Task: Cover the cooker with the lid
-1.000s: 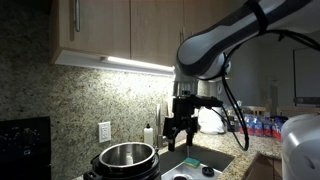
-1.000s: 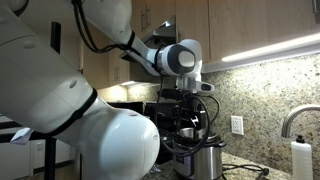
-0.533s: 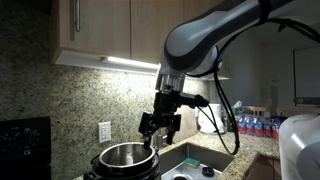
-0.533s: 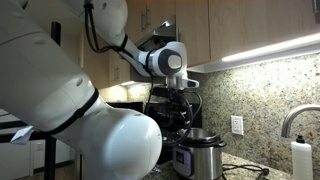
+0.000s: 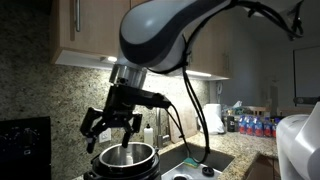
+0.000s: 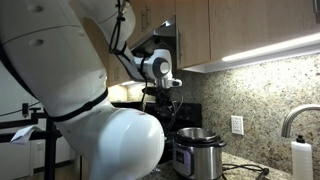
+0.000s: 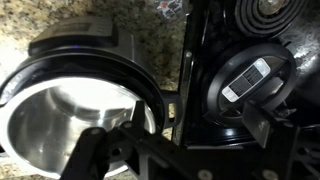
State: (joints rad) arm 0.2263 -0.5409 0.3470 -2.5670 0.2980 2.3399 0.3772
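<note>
The cooker (image 7: 70, 105) is a round black pot with a shiny steel inner pot, uncovered, at the left of the wrist view. It also shows in both exterior views, as the cooker (image 5: 125, 158) and the cooker (image 6: 198, 150). The lid (image 7: 248, 82), black, glossy and domed with a handle on top, lies to the cooker's right on the black stove (image 7: 200, 60). My gripper (image 7: 185, 140) hangs open above the gap between cooker and lid, holding nothing. In an exterior view the gripper (image 5: 112, 127) hovers just above the cooker's rim.
A steel sink (image 5: 200, 162) lies beside the cooker, with a soap bottle (image 5: 150, 133) at the wall. A faucet (image 6: 296, 120) and dispenser (image 6: 300, 158) stand further along. Cabinets (image 5: 110, 30) hang overhead. A coil burner (image 7: 272, 10) sits behind the lid.
The arm has swung from above the sink across to above the cooker and the stove's edge. The gripper stayed open and empty.
</note>
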